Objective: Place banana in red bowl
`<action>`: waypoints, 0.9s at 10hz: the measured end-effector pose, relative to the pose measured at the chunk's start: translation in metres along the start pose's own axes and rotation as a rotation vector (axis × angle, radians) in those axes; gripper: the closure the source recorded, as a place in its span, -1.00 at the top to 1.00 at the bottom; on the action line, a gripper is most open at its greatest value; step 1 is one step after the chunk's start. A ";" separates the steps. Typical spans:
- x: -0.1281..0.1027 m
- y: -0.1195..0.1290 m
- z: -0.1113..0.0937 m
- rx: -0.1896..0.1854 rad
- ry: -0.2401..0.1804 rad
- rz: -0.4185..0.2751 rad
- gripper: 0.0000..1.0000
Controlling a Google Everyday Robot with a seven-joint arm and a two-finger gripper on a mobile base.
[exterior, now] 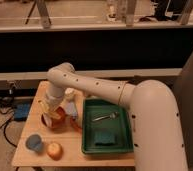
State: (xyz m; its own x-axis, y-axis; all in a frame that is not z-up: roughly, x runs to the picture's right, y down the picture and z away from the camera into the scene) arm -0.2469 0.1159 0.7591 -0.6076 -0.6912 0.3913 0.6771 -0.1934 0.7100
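The red bowl (58,118) stands on the left half of the small wooden table (38,129). My gripper (52,107) hangs tilted over the bowl's left side, at the end of the white arm (97,91). A pale-yellow curved strip, the banana (43,107), shows at the gripper's left edge, just above the bowl's rim. I cannot tell whether the banana is held or resting on the bowl. Part of the bowl is hidden behind the gripper.
A white cup (70,93) stands behind the bowl. A blue cup (34,142) and a round yellow-orange fruit (54,150) sit at the front left. A green tray (121,145) on the right holds a fork (105,118) and a blue sponge (106,138).
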 end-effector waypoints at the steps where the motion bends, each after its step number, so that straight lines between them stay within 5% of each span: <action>1: 0.000 0.000 0.000 0.001 0.000 -0.002 -1.00; 9: 0.001 0.001 0.003 0.017 -0.006 -0.019 -1.00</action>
State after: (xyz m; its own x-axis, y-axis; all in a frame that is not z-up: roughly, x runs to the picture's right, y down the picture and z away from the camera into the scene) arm -0.2485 0.1174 0.7619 -0.6230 -0.6833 0.3808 0.6580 -0.1945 0.7275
